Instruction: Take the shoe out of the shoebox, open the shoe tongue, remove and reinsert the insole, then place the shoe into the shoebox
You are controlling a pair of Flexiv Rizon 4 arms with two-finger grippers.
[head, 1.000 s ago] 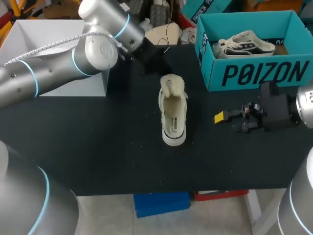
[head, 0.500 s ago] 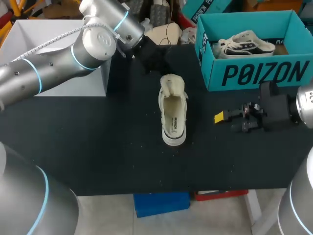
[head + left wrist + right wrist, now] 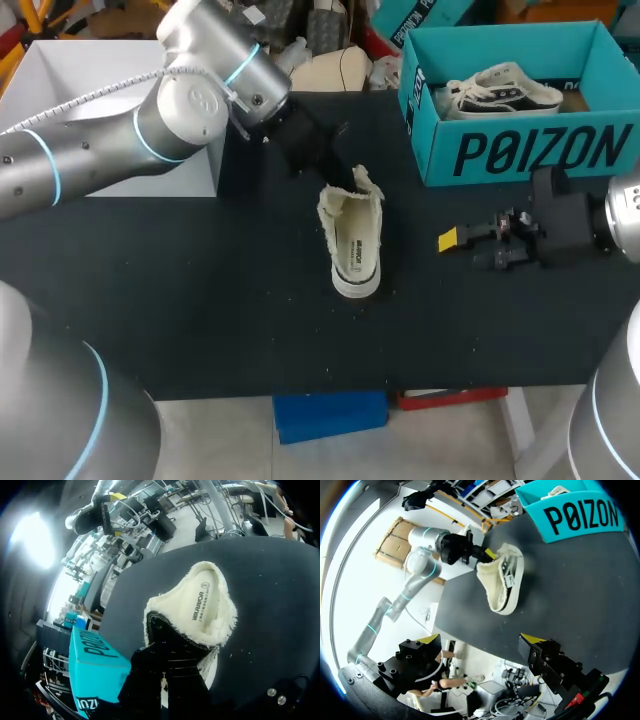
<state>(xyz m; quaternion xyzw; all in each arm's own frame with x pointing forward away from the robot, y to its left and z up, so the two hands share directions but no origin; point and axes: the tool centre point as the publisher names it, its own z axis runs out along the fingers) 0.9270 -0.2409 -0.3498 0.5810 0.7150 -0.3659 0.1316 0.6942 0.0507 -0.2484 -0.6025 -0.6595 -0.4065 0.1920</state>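
**Setting: robotics lab, manipulation bench**

Two silver jointed robot arms, left arm (image 3: 100,150) and right arm (image 3: 622,212), flank a black-covered counter (image 3: 200,300). Staged test items: teal shoebox (image 3: 520,150), and a fleece-lined shoe (image 3: 353,245) pinched in the left tool (image 3: 342,176).

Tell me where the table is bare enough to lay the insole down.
Widest bare stretch of the black table: between the white box, the cream fleece-lined shoe and the near edge. Crowded: the left tool at the shoe's far end, and the open right tool beside the shoe, before the teal cardboard shoebox.

Mid table (image 3: 200,300): shoe (image 3: 354,240); shoebox (image 3: 530,150) behind, to right.
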